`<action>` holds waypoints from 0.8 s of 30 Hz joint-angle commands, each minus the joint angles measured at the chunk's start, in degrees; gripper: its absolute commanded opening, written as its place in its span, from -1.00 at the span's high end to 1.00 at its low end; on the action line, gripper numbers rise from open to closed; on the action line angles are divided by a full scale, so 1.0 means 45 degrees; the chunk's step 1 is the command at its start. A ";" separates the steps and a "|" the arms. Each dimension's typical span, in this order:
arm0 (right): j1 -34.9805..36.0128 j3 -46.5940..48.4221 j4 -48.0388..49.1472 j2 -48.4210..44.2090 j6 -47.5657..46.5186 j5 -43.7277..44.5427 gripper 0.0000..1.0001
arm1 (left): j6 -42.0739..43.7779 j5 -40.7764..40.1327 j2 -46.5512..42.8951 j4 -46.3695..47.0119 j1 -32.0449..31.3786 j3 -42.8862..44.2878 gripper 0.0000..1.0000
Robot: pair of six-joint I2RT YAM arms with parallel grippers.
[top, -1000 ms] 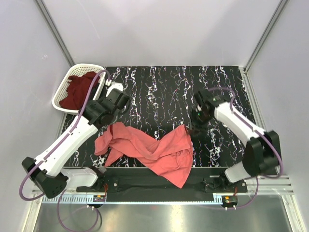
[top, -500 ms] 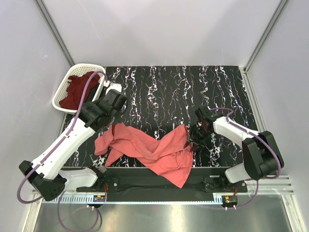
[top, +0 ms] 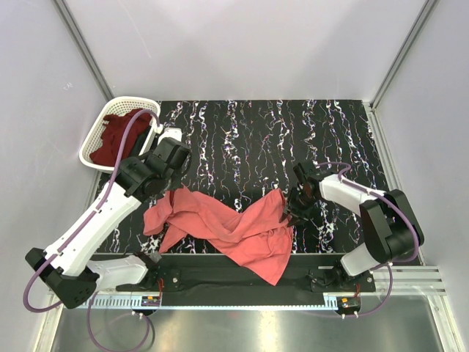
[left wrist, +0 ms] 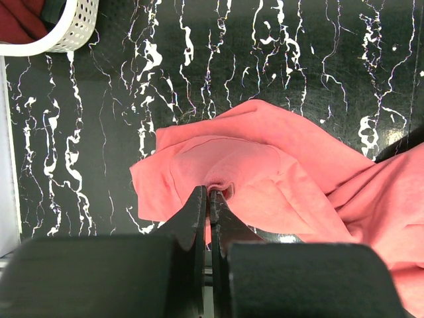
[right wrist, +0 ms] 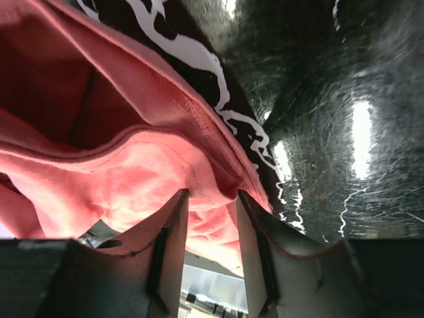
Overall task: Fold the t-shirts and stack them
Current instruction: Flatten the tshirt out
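Observation:
The salmon-pink t-shirt [top: 234, 227] lies crumpled on the near middle of the black marbled table. My left gripper [top: 172, 189] is shut on a pinch of its upper left part, which shows in the left wrist view [left wrist: 211, 192] on the pink cloth [left wrist: 265, 172]. My right gripper [top: 292, 211] is low at the shirt's right edge. In the right wrist view [right wrist: 211, 202] its jaws stand apart astride a hemmed fold of the pink cloth [right wrist: 132, 172]. The dark maroon t-shirt [top: 117, 136] lies bunched in the basket.
The white lattice basket [top: 94, 138] stands at the table's far left corner and shows in the left wrist view [left wrist: 73, 30]. A black rail [top: 242, 275] with the arm bases runs along the near edge. Grey walls close in both sides.
My right gripper has come down and in toward the pink shirt's right edge, now astride its hem. My left gripper holds its pinch; its arm has shifted slightly left.

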 commanded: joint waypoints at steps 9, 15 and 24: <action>-0.0064 0.0496 0.0333 0.0266 -0.0105 0.0412 0.33 | 0.0029 0.0019 -0.0374 0.0178 0.0056 -0.0186 1.00; -0.0064 0.0573 0.0237 0.0189 -0.0260 0.0431 1.00 | 0.0029 -0.0078 -0.0569 0.0159 0.0037 -0.0187 1.00; -0.0181 0.6680 -0.4681 -0.1860 -0.1003 0.2987 1.00 | 0.1375 -0.1054 -0.1644 0.1484 0.0134 0.3130 1.00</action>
